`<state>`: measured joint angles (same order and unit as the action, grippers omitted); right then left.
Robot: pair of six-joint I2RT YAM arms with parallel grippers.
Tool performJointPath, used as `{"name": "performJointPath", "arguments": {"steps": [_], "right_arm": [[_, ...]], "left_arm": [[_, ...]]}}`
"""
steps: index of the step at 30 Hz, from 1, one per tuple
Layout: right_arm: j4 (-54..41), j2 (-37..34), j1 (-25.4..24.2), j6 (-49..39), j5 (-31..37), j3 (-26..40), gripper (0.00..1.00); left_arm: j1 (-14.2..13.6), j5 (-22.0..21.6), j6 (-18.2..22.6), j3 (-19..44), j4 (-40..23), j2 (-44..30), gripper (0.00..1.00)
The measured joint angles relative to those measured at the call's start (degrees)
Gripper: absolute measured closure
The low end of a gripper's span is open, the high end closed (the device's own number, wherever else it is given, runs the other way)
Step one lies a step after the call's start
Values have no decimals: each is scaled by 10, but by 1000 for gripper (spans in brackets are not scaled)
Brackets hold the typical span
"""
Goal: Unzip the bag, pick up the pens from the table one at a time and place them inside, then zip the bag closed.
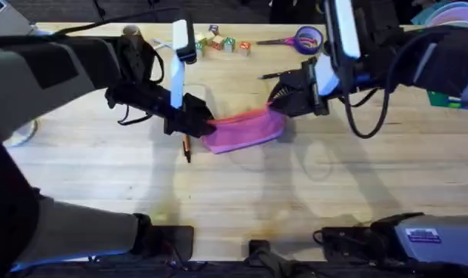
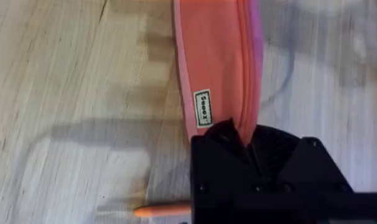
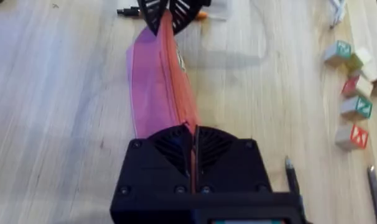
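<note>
Pinching opposite ends of the bag (image 1: 245, 130), both jaws crowd the orange pen (image 1: 187, 147) beside toy blocks (image 1: 221, 42).

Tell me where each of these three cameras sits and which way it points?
Overhead: fixed above the table, looking down and forward; both arms reach in, the left gripper and right gripper at the two ends of the pink bag.
Left wrist: rides the left arm, looking along the bag; its own gripper is shut on the bag's end.
Right wrist: rides the right arm, looking along the bag toward the left gripper; its own gripper is shut on the near end.
All three share the bag.
</note>
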<state>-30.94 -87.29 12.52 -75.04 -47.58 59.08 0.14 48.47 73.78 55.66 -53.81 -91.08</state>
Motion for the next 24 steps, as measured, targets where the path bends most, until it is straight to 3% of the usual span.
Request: {"name": "performJointPath", "arguments": {"steps": [13,24], "right_arm": [[95,-32,98,33,0,1,970],[215,-67,191,110,18,1,970]], "left_arm": [[0,0,0,0,0,0,958],[0,0,0,0,-1,0,958]]}}
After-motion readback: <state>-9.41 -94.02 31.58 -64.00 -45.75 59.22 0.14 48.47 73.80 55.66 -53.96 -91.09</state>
